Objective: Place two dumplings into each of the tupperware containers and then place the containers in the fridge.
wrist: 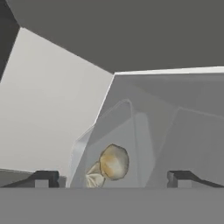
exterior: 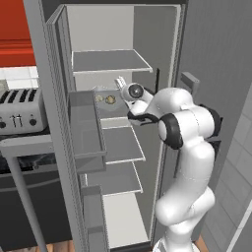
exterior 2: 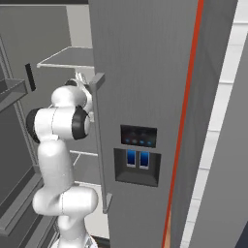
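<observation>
The fridge (exterior: 206, 59) stands open with the arm reaching inside; the gripper (wrist: 113, 178) has its fingers spread wide, holding nothing; just ahead of it a tupperware container (exterior: 109, 102) sits on a middle shelf (exterior: 120, 145), two dumplings (wrist: 111, 165) inside it.

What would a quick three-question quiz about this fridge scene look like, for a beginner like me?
1. True or false: the fridge door stands open.
2. Where does the tupperware container with the dumplings sit? A) on the toaster B) on a fridge shelf C) on the floor
3. Fill in: in the hand view, the fingertips of the gripper stand wide ____, with a dumpling seen between them.

Key:
1. True.
2. B, the second shelf from the top, as far as the left base view shows.
3. Apart.
</observation>
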You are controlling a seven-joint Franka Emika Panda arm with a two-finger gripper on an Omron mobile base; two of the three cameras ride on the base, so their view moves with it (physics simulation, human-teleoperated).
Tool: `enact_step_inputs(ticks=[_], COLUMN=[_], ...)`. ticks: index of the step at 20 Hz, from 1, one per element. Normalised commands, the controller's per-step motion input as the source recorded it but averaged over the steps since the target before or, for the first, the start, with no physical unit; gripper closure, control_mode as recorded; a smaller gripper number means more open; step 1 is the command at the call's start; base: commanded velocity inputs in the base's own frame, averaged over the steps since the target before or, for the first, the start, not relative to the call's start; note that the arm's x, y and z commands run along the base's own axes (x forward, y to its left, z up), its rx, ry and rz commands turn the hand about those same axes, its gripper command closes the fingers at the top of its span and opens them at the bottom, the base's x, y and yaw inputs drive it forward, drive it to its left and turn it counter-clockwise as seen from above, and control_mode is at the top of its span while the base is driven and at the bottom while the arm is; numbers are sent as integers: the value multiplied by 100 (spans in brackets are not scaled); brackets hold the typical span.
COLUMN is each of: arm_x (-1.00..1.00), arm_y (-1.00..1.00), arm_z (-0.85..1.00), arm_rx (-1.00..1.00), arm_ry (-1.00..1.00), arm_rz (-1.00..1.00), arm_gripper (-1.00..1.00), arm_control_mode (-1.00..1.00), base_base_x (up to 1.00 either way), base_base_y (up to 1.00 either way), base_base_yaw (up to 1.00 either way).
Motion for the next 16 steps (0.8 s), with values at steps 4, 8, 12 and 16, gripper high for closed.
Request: enact_step_inputs(ticks=[4, 8, 12, 16], arm_x=[-76, -98, -100, -96], arm_y=[-2, -19, -28, -29], arm_z=[65, 42, 32, 43], arm_rx=[0, 0, 1, 0], arm_ry=[2, 11, 14, 20], arm_rz=[-10, -6, -3, 0], arm_gripper=[-100, -100, -100, -100], arm_control_mode=[-100, -100, -100, -100], base_base_x=[0, 0, 0, 0], base_base_y=[0, 0, 0, 0], base_base_yaw=[0, 0, 0, 0])
